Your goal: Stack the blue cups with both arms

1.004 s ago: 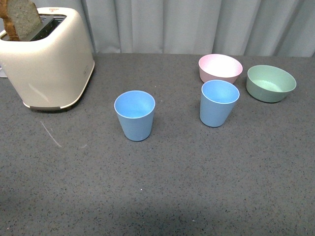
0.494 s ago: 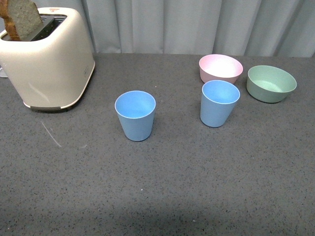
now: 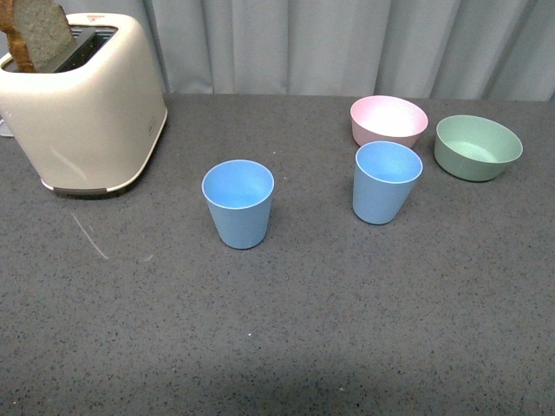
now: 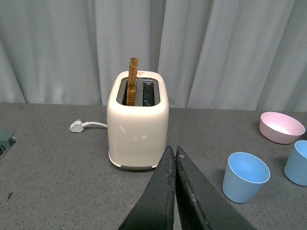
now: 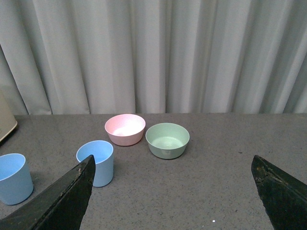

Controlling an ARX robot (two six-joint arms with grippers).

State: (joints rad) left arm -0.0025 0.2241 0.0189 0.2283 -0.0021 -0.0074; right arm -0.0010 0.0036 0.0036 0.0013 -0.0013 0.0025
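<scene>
step: pre-grasp, nothing stacked | light blue tapered plastic cup [image 3: 238,204] standing centre-frame, twin cup [image 3: 387,182] centre-right | left gripper [image 4: 172,149] sitting pinched closed, empty | right gripper [image 5: 172,160] gaping wide, empty | next: probably opening left, reaching

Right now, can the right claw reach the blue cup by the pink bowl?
Probably yes. The right claw is wide open, and only bare table lies between it and that blue cup. The pink bowl sits behind the cup, out of the way.
</scene>
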